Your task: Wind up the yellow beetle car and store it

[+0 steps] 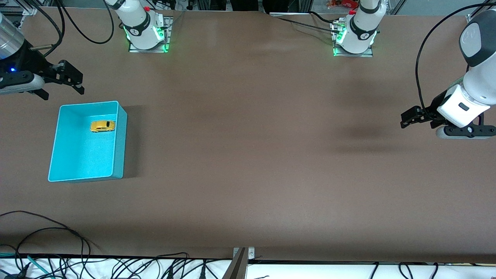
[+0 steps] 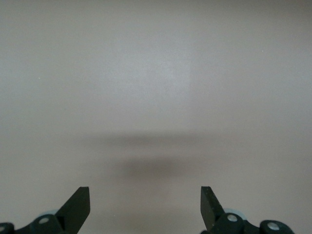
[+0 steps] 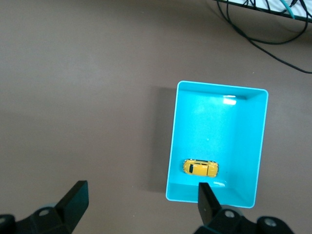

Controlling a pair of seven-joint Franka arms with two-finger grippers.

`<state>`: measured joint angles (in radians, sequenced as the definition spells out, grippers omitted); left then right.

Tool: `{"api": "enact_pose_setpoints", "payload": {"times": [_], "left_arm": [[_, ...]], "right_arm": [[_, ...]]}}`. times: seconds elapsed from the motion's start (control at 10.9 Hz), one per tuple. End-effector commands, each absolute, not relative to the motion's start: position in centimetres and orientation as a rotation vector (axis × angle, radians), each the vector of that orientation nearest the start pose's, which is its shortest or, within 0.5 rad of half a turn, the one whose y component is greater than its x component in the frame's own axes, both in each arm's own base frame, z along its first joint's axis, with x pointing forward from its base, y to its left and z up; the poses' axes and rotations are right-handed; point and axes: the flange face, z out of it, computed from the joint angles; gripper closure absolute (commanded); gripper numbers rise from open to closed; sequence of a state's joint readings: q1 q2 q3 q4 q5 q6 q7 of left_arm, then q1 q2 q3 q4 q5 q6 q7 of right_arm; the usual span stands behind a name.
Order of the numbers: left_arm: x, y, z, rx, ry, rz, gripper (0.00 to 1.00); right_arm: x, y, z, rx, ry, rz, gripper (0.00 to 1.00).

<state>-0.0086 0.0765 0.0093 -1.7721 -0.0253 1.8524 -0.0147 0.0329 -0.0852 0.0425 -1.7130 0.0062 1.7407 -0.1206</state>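
Note:
The yellow beetle car (image 1: 102, 126) lies inside the turquoise bin (image 1: 120, 143), in the part of the bin farther from the front camera. It also shows in the right wrist view (image 3: 200, 167), in the bin (image 3: 173, 146). My right gripper (image 1: 73, 79) is open and empty, up in the air over the bare table beside the bin's edge that lies toward the robots; its fingertips (image 3: 78, 195) show in the right wrist view. My left gripper (image 1: 409, 118) is open and empty over the table at the left arm's end; its fingertips (image 2: 80, 200) frame bare table.
The brown table (image 1: 248, 155) spreads between the arms. Black cables (image 1: 46, 240) lie along the table's edge nearest the front camera, toward the right arm's end. The arm bases (image 1: 147, 37) stand along the edge nearest the robots.

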Motion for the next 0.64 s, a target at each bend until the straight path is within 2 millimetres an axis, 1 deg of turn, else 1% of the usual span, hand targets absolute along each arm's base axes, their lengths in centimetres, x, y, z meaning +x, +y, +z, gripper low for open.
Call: {"api": "enact_pose_setpoints", "payload": {"times": [0.0, 0.18, 0.37, 0.46, 0.55], "left_arm": [[58.65, -0.10, 51.12, -3.153, -0.003, 0.000, 0.00], [58.65, -0.20, 51.12, -3.155, 0.011, 0.000, 0.00], [58.57, -0.03, 51.06, -3.154, 0.088, 0.011, 0.00], [58.55, -0.03, 51.04, -3.154, 0.091, 0.014, 0.00], [58.53, 0.06, 51.13, -3.153, 0.091, 0.011, 0.00]], "right_arm": [[54.35, 2.73, 63.90, -3.140, -0.262, -0.203, 0.00], [54.08, 2.80, 63.76, -3.141, -0.264, -0.169, 0.00], [53.84, 2.80, 64.12, -3.141, -0.262, -0.166, 0.00], [53.78, 3.05, 64.50, -3.141, -0.266, -0.171, 0.00], [53.93, 3.22, 64.27, -3.140, -0.271, -0.166, 0.00]]}}
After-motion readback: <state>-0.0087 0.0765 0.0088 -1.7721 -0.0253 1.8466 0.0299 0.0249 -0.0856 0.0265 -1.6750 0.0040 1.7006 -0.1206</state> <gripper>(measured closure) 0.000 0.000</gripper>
